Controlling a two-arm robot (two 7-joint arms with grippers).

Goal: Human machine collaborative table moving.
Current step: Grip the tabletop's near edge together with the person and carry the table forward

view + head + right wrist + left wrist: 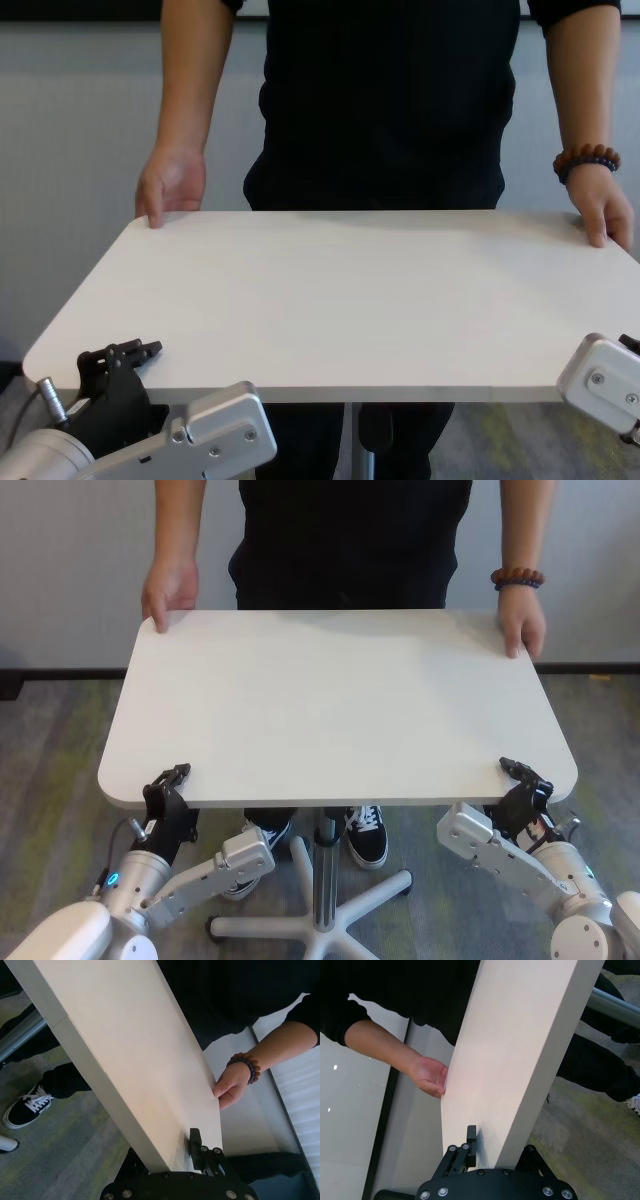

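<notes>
While the human (350,540) stands at the far side with a hand on each far corner, the table (330,700) sits level between him and the machine, its white top filling most of the head view. The left gripper (167,783) is clamped on the near edge close to the near left corner, one finger (471,1136) lying on top of the board and the other under it, so it is closed onto the table. The right gripper (524,777) grips the same near edge by the near right corner in the same way, its upper finger (194,1141) flat on the top surface.

The human's hand on the robot's left (168,592) curls over the far left corner; the other hand (523,620), with a beaded bracelet (517,578) on the wrist, holds the far right corner. All four holds are at the rounded corners, well apart, and the long edges between them are bare.

Under the top, the silver pole (324,880) drops to a white star base (370,895) on grey-green carpet (60,750). The human's black sneakers (366,835) stand just beside the pole. Carpet shows on both short sides of the table, and a pale wall (70,560) stands behind the human.
</notes>
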